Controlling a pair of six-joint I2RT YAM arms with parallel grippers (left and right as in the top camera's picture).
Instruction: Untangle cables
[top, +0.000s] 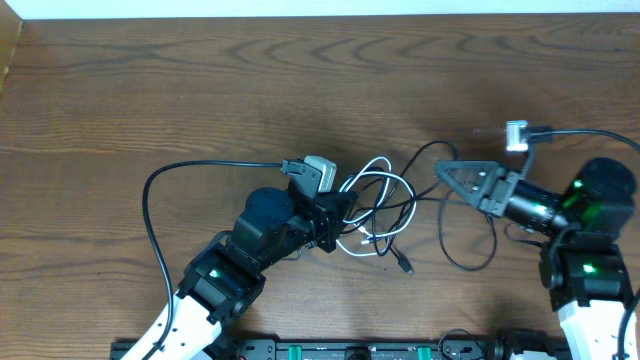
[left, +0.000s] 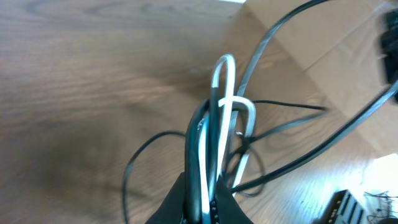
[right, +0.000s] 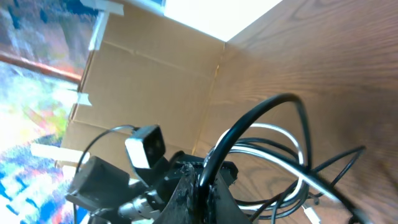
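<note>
Above the wood-grained table (top: 200, 90) hang the cables (top: 385, 200): thin, glossy loops, black with one white cord (top: 372, 168). They hang just right of the left gripper (top: 338, 215), whose wrist view shows several strands pinched tight in its fingers. Farther right of it, the right gripper (top: 445, 173) clamps one black strand (right: 249, 127), seen arching upward only from its wrist camera.

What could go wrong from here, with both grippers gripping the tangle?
The left gripper clamps the white cable and black strands together, so pulling apart may knot them tighter instead of freeing one. The right gripper holds a single black cable; under tension it might slip out or drag the rest along.
</note>
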